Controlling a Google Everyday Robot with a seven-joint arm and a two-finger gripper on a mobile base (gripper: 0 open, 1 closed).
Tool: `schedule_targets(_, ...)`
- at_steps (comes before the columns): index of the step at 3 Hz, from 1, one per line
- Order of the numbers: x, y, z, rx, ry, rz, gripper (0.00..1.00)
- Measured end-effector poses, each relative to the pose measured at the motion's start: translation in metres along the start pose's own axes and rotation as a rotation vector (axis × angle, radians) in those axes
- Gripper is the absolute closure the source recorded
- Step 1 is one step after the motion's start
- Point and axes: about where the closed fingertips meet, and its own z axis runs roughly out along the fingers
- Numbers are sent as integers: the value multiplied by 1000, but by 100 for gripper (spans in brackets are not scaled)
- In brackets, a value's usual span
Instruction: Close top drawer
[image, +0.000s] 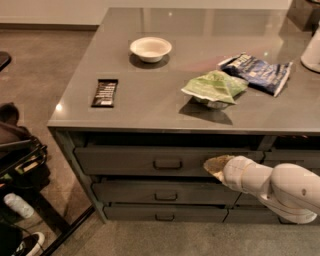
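The top drawer (130, 161) is a wide dark grey front with a small metal loop handle (167, 163) at its centre, just under the counter edge. It sits nearly flush with the cabinet, with a dark gap above it. My gripper (214, 167) is at the end of the white arm (272, 187) that comes in from the lower right. Its tip rests against the drawer front, to the right of the handle.
Two shorter grey drawers (165, 194) lie below. On the grey counter (150, 95) are a white bowl (150, 49), a black candy bar (105, 93), a green chip bag (215, 87) and a blue bag (260, 72). A dark bag and rack (20, 165) stand on the left.
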Motion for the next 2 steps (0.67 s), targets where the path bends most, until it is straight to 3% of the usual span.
schedule_targets(1,15,8,-25,-14,37,43,100)
schedule_targets(2,29,30,-78,-11,91,134,84)
